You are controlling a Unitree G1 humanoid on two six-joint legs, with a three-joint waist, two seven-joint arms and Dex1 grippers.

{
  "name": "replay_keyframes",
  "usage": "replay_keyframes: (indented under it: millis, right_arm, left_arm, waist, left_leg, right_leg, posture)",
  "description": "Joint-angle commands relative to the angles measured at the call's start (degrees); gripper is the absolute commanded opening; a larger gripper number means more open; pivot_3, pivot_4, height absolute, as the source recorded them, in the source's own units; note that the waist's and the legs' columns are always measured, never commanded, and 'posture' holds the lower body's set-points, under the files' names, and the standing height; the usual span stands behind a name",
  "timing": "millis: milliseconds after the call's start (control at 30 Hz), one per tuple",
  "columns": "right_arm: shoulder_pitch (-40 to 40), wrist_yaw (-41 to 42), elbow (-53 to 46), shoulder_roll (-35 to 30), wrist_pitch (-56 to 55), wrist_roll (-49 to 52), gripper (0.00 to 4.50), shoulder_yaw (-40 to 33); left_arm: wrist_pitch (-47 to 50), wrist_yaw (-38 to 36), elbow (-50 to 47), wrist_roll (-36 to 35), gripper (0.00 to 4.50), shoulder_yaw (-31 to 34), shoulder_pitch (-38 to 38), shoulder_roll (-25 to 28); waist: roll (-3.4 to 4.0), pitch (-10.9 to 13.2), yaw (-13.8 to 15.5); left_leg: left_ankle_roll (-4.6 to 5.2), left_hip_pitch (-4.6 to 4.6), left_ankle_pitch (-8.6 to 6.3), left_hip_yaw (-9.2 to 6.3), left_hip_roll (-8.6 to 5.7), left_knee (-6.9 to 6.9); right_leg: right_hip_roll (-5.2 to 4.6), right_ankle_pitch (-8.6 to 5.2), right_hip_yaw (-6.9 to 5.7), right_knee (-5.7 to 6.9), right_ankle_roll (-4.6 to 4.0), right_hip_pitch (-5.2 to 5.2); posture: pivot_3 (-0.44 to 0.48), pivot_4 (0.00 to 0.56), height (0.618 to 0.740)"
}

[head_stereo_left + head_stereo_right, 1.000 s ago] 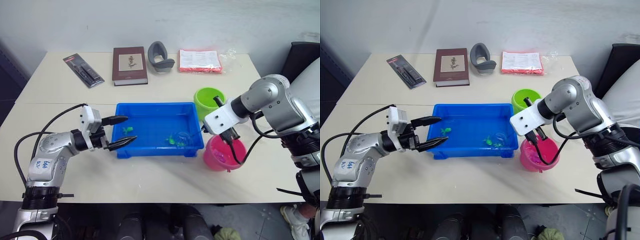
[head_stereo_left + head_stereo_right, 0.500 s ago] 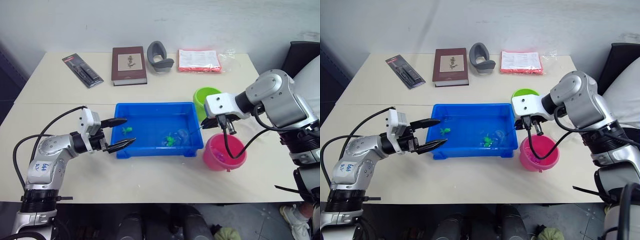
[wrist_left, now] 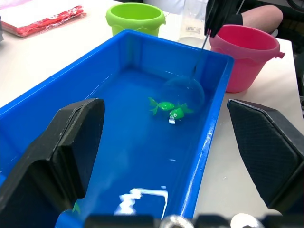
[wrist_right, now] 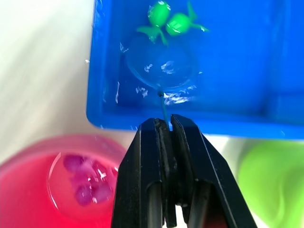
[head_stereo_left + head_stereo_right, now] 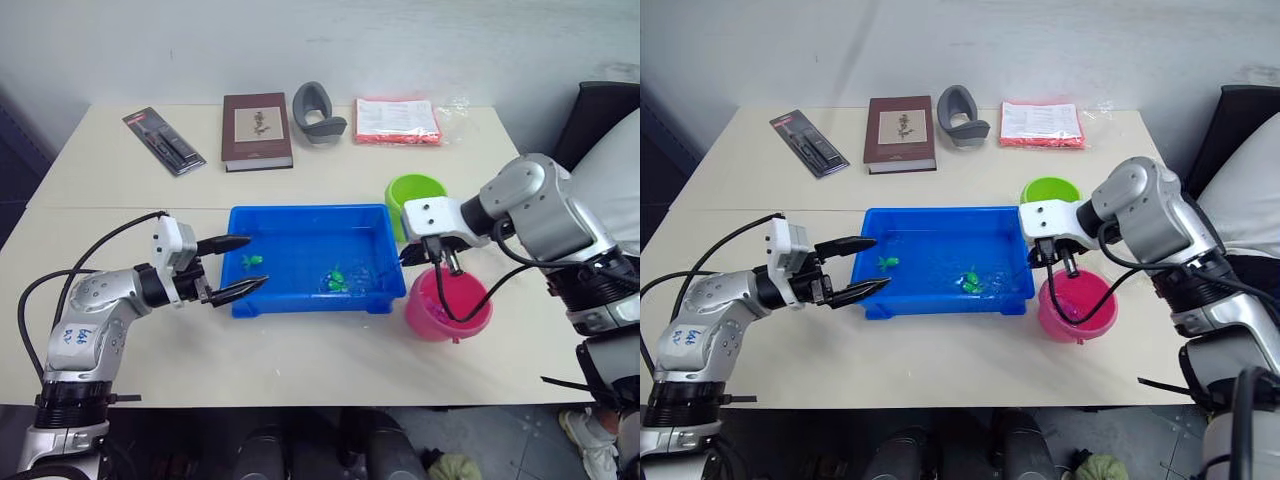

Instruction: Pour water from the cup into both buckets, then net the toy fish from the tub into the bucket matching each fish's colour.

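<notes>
The blue tub (image 5: 300,212) holds water and green toy fish: one (image 5: 252,262) near its left end, two together (image 3: 171,108) toward its right end. The net (image 4: 161,66) lies in the water beside those two, and my right gripper (image 4: 165,124) is shut on its thin handle at the tub's right wall. The green bucket (image 5: 415,190) stands behind that gripper. In front of it is the pink bucket (image 5: 450,308), with pink fish (image 4: 83,183) in its water. The clear cup (image 3: 192,21) stands between the buckets. My left gripper (image 5: 256,260) is open over the tub's left end.
Along the table's far edge lie a black blister pack (image 5: 165,140), a brown book (image 5: 258,130), a grey curved object (image 5: 318,112) and a red-and-white packet (image 5: 398,120). A dark chair (image 5: 605,110) stands at the right.
My right wrist has turned but the gripper has barely moved at the tub's right wall. The net hoop still sits close to the two green fish. The left gripper has barely moved.
</notes>
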Motion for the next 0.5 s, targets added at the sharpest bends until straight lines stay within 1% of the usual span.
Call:
replay_keyframes:
  millis: [33, 333, 400, 500]
  right_arm:
    - [0.19, 1.03, -1.25, 1.06, 2.45, 1.22, 0.00, -0.59]
    - [0.56, 0.91, -0.07, 5.32, 11.38, 4.46, 0.00, -0.86]
    - [1.13, 0.48, -1.06, 6.53, 15.01, 6.30, 0.00, -1.42]
    - [1.82, -1.64, -1.31, 7.57, 15.72, 6.35, 0.00, -1.48]
  left_arm:
    - [0.12, 0.26, -2.38, -1.00, 4.44, 1.39, 0.25, 0.93]
    - [0.01, 0.18, -2.07, -0.92, 4.44, 2.02, 0.62, 1.53]
    - [-0.09, 0.22, -2.00, -0.98, 4.44, 2.13, 0.73, 1.68]
    - [-0.22, 0.15, -1.89, -0.96, 4.44, 2.25, 0.77, 1.80]
  waist:
    - [0.00, 0.00, 0.02]
    - [0.00, 0.00, 0.00]
    - [0.00, 0.00, -0.09]
    - [0.00, 0.00, -0.21]
  left_leg:
    - [0.00, 0.00, 0.00, 0.00, 0.00, 0.00]
    - [0.00, -0.02, 0.00, -0.01, 0.00, 0.00]
    - [0.00, -0.01, 0.00, -0.01, 0.00, 0.00]
    - [0.00, -0.01, 0.00, -0.01, 0.01, -0.01]
  right_leg:
    - [0.00, 0.00, 0.00, 0.00, 0.00, 0.00]
    - [-0.01, 0.00, 0.00, 0.00, 0.00, -0.01]
    - [0.00, 0.00, 0.00, 0.00, -0.01, -0.02]
    - [0.00, -0.01, -0.01, 0.01, -0.02, -0.01]
  posture:
    - [0.000, 0.150, 0.740]
    - [0.000, 0.150, 0.740]
    - [0.000, 0.150, 0.740]
    - [0.000, 0.150, 0.740]
